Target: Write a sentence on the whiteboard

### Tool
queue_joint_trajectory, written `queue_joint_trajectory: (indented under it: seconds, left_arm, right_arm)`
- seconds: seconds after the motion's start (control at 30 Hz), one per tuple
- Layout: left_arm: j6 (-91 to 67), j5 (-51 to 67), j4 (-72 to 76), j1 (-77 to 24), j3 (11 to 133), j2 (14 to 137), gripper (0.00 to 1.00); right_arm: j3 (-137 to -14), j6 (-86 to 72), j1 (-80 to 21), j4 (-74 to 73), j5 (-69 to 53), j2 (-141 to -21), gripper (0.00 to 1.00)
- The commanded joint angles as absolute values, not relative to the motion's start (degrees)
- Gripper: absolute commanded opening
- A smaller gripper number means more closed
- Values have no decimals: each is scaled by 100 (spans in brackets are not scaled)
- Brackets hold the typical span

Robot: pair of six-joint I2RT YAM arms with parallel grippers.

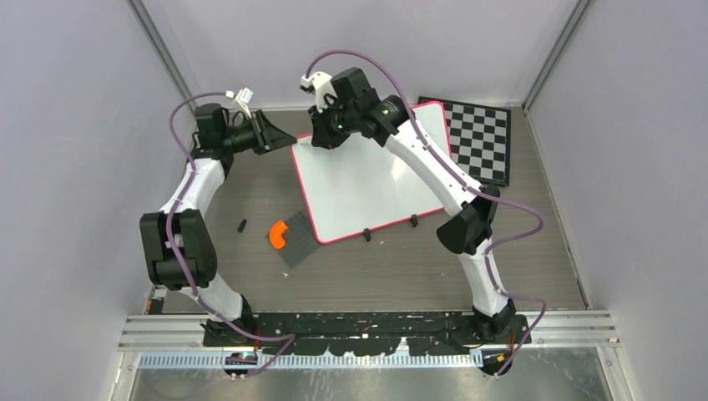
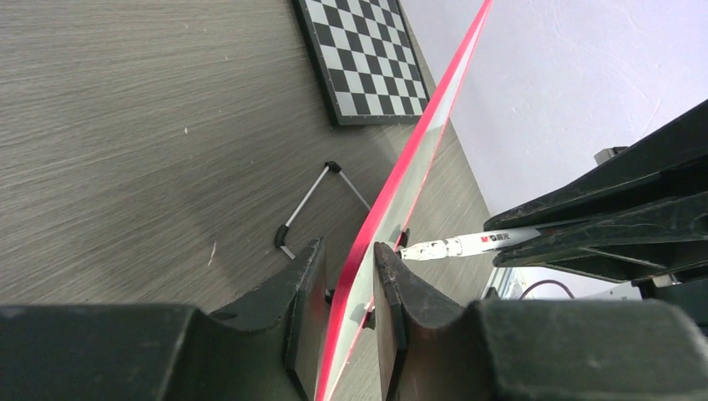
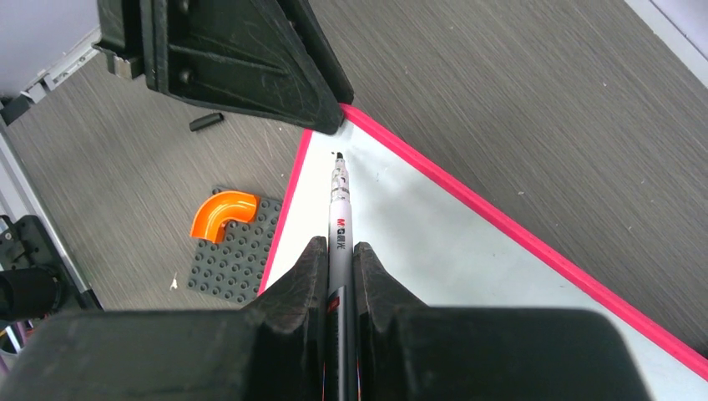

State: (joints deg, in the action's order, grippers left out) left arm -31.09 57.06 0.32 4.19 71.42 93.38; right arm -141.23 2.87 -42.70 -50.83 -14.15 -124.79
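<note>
The whiteboard (image 1: 367, 188) lies across the middle of the table, its face blank; no sentence shows on it. My left gripper (image 1: 286, 142) is closing on the board's far left corner, and in the left wrist view (image 2: 349, 259) its jaws straddle the red rim (image 2: 417, 142). My right gripper (image 1: 327, 132) is shut on a white marker (image 3: 339, 209), seen between the jaws in the right wrist view (image 3: 340, 248). The marker's tip is at the board (image 3: 434, 251) just inside that corner, close to the left fingers (image 3: 242, 58). The marker also shows in the left wrist view (image 2: 467, 244).
A chessboard (image 1: 476, 138) lies at the back right, also in the left wrist view (image 2: 367, 58). A grey studded plate (image 1: 299, 238) with an orange curved piece (image 1: 278, 234) sits by the board's near left edge. A small black cap (image 1: 242, 225) lies left of it. A thin metal rod (image 2: 309, 205) lies behind the board.
</note>
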Motion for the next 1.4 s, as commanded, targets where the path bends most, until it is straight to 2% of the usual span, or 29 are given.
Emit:
queue_joint_trajectory:
  seconds: [0.0,0.13,0.6,0.7,1.17,1.37]
  left_arm:
    - [-2993,5874,85,313,7225,9360,27]
    - [-2993,5854,87,290,7244,9306,15]
    - [-2808,5751,86,291,7144,9136,5]
    - [-2776,5742,53,290,7163,9131,0]
    - [-2694,5698,17,290,7125,9097,0]
    - [-2673,5687,18,290,7119,9060,0]
  right_arm:
    - [-14472,325,-4300,-4931,-1397,-12484,0]
    - [-14498,325,-4305,-4942,-1406,-12513,0]
    - [-14487,343,-4301,-4972,-1336,-12619,0]
    - [-14428,335,-4306,-5000,-1321,-12617,0]
    - [-13135,228,-4307,-4772,-1439,-12043,0]
    - [-12995,229,-4365,-4729,-1472,-11911,0]
